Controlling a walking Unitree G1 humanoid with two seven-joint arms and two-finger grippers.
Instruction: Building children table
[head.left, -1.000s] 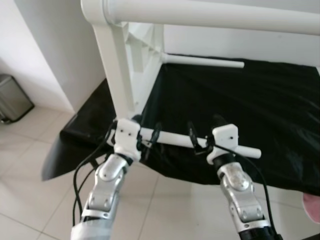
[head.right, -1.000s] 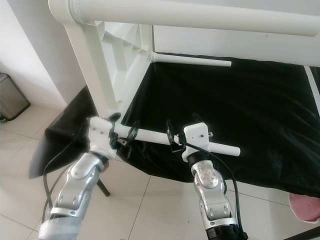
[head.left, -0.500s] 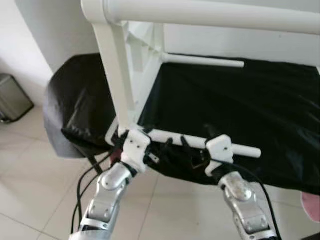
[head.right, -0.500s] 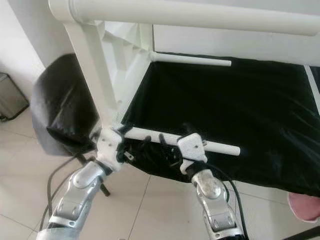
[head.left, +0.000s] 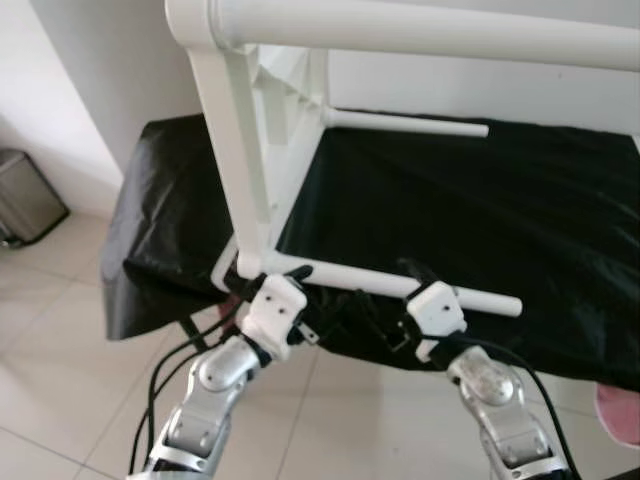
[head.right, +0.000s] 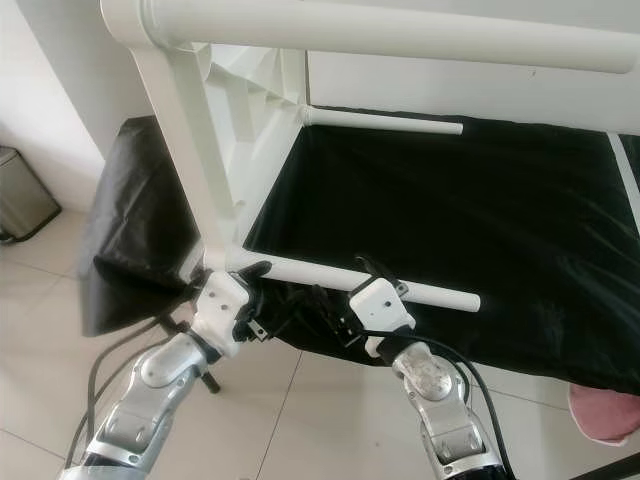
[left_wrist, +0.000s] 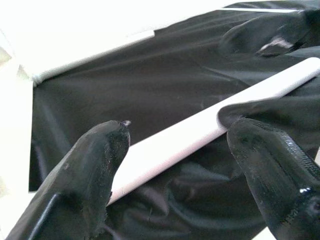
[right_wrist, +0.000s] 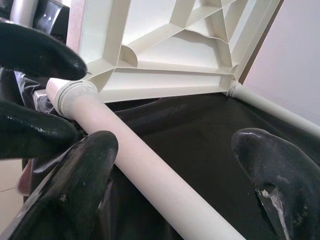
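Table: white children's table (head.left: 262, 150) tipped on its side on the black sheet (head.left: 500, 200), ribbed underside facing right, one thick leg running across the top of the head views
Lower leg: white round leg (head.left: 400, 283) sticking out sideways from the table's near bottom corner, lying just over the sheet's front edge
Far leg: another white leg (head.right: 385, 121) pointing the same way further back
Left claw: left claw (head.left: 300, 290) up at the corner socket where the lower leg joins the table, fingers (left_wrist: 95, 165) spread apart with the leg running between them, not clamped on it
Right claw: right claw (head.right: 350, 290) further along that same leg, fingers (right_wrist: 85, 170) wide apart either side of it, no grip
Bench: the sheet drapes over the bench, hanging off at the robot's left
Floor: pale tiles, a metal bin (head.left: 25, 195) by the wall at far left
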